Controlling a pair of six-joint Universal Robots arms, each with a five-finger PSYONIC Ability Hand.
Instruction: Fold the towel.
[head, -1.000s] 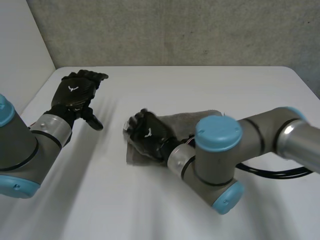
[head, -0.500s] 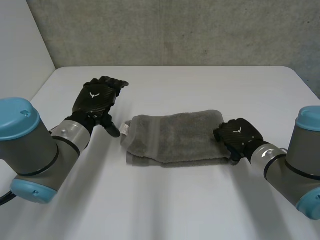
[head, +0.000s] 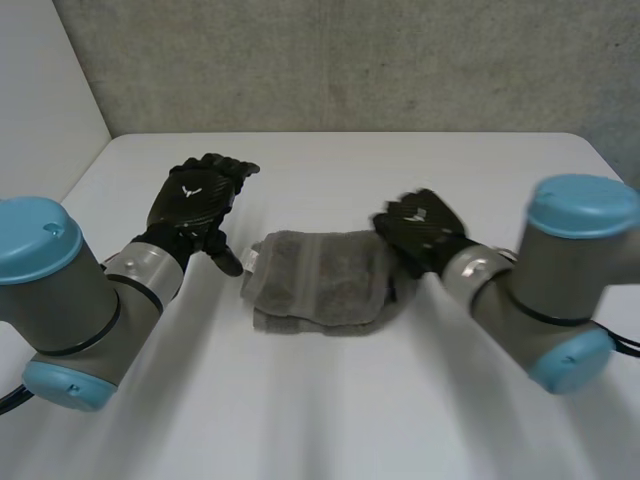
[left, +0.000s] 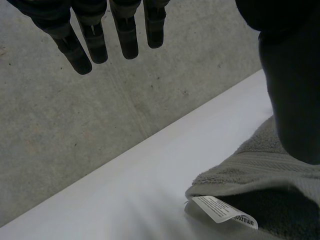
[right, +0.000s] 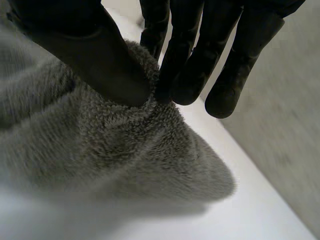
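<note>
Grey terry cloth, folded into a thick bundle of several layers, makes up the towel (head: 318, 285), which sits near the middle of the white table (head: 330, 420) with its long side running between the two hands. A white label (head: 252, 256) sticks out at the end facing the left edge of the table.

The right hand (head: 420, 228) is at the opposite end of the towel, on the corner nearer the far edge. The right wrist view shows this hand (right: 90, 55) pinching a ridge of towel (right: 100, 150) between its thumb and fingers (right: 185, 65), and the pile bunches up where they meet.

The left hand (head: 195, 195) hangs above the table between the towel and the left edge. Its fingers are straight and spread and hold nothing, and they point toward the far edge and the concrete wall (head: 350, 60). In the left wrist view the straight fingers (left: 100, 40) show against the wall (left: 75, 110). The thumb reaches down just beside the towel (left: 270, 170), close to the label (left: 222, 210). Whether it touches the cloth cannot be told.
</note>
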